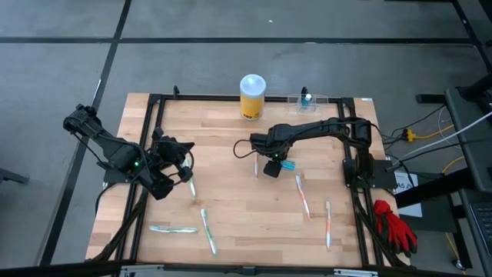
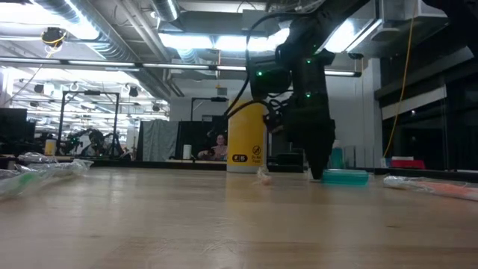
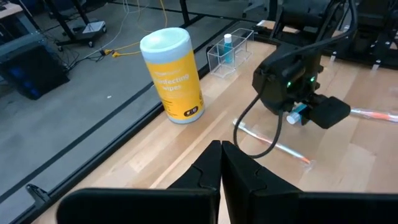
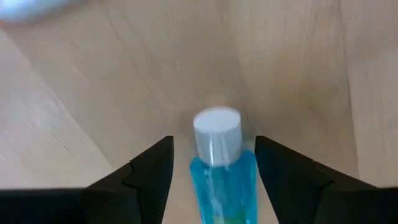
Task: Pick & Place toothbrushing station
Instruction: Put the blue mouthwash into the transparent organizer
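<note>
Right wrist view: my right claw (image 4: 211,171) stands spread around a blue bottle (image 4: 222,171) at table centre, ungripped; my left claw (image 3: 221,165), clenched, waits at nine o'clock.

The toothbrushing station (image 1: 307,99) is a clear, low, boxy holder; upright at the table's far edge; a small blue bottle inside.

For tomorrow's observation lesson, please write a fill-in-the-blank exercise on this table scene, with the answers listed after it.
1. The canister standing at the table's far edge has a yellow body and a ____ lid.
2. The right hand straddles a small blue bottle lying on the table, with its fingers ____.
3. The left hand has its fingers ____ and holds nothing.
4. The clear holder stands beside the ____.

Answers: white; open; shut; canister
</note>
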### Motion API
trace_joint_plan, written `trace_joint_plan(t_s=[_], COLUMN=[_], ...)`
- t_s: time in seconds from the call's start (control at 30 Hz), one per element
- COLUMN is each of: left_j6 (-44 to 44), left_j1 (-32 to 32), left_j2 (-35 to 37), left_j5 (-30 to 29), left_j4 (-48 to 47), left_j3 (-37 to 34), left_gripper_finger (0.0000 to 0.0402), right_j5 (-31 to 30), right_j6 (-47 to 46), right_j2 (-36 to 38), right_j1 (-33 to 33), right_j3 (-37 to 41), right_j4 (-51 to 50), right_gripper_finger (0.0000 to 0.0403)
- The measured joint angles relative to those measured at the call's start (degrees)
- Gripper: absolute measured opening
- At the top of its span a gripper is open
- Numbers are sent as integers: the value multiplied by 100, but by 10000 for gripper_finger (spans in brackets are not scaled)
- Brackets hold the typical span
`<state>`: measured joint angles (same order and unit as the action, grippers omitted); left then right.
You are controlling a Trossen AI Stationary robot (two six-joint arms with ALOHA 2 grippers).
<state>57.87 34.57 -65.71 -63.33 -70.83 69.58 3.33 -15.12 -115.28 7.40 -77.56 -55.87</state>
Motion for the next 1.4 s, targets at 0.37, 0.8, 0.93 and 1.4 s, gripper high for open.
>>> trace_joint_plan(t_s=[0.37,0.8,0.93,1.4], left_j6=[2,2,6,118], left_j1=[0,0,0,0], left_j2=[0,0,0,0], left_j5=[37,44,44,46], left_j4=[81,81,81,83], left_j3=[0,0,0,0], left_gripper_finger=[8,5,4,3], right_j5=[-32,-107,-146,-310], right_j6=[-92,108,199,-20], right_j2=[0,0,0,82], right_j1=[0,4,4,0], right_j3=[0,0,0,166], right_j4=[336,319,250,305], right_gripper_finger=[226,199,177,93])
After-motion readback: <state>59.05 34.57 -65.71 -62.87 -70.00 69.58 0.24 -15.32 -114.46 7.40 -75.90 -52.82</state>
